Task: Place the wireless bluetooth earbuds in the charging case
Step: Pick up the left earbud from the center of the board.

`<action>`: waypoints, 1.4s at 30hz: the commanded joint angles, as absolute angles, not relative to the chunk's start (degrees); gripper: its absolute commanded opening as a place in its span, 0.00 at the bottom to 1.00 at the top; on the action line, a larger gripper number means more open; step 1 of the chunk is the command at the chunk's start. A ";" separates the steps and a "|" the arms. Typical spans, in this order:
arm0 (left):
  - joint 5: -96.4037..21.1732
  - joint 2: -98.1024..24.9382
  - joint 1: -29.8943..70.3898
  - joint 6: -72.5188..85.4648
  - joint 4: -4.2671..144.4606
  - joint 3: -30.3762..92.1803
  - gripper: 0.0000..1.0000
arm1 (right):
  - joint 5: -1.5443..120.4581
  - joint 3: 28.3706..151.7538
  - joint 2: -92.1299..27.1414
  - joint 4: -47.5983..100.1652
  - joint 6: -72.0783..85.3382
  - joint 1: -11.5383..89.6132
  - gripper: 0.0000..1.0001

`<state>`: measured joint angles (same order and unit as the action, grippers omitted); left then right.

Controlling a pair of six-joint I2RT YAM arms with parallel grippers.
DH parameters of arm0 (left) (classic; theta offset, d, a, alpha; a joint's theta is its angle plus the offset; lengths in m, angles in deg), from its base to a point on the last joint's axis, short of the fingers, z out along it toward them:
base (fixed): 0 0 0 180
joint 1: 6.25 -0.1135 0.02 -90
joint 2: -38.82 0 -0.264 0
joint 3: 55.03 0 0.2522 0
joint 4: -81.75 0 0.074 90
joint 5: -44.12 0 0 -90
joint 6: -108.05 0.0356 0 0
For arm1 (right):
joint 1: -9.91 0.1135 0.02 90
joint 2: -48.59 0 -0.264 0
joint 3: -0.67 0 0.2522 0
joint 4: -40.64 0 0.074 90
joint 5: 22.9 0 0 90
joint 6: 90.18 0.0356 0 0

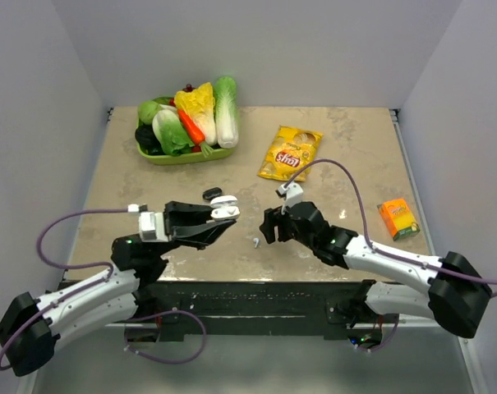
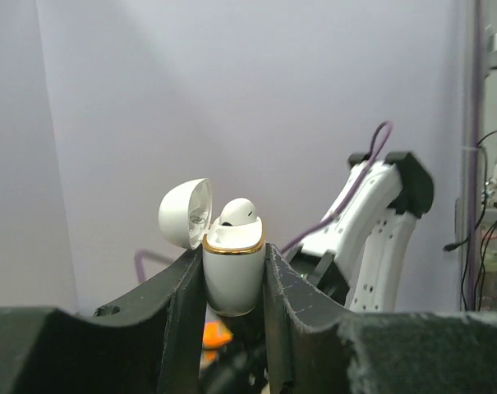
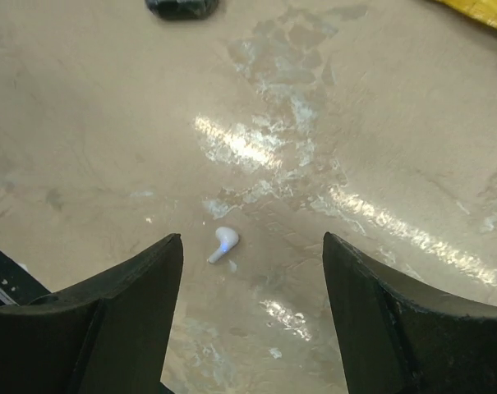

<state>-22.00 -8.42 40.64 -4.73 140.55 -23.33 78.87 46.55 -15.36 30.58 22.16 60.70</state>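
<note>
My left gripper (image 2: 234,256) clamps the glossy white gold-rimmed charging case (image 2: 232,279); my right gripper (image 3: 252,240) gapes above a white stemmed earbud (image 3: 223,242).

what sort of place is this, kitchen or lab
Probably a robot lab test booth, not a kitchen: plain white walls box in a beige table, robot arms are bolted at its near edge, and the vegetable tray and chip bag look like staged props.

Beige table (image 1: 355,156) bears vegetable tray (image 1: 186,158), chip bag (image 1: 289,153), orange box (image 1: 398,218), white earbud (image 3: 223,242)
</note>
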 commanded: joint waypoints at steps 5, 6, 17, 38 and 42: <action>-19.85 1.55 40.42 -0.59 157.47 -20.95 0.00 | 75.45 51.24 -26.90 33.65 25.56 61.94 0.70; -20.03 1.91 40.42 -0.41 157.20 -21.40 0.00 | 75.53 51.86 -28.30 33.39 26.09 62.12 0.69; -22.32 5.86 40.42 1.79 153.25 -26.23 0.00 | 77.38 55.74 -38.16 32.33 32.77 63.08 0.53; -23.90 7.45 40.42 -0.67 156.67 -31.34 0.00 | 79.05 56.26 -43.61 30.83 36.55 65.54 0.45; -24.17 7.53 40.42 -0.84 157.03 -31.69 0.00 | 79.66 56.26 -44.57 30.48 36.90 66.16 0.42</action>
<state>-22.92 6.99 40.64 -0.47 142.47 -30.90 78.17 55.36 -42.48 31.61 35.08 65.20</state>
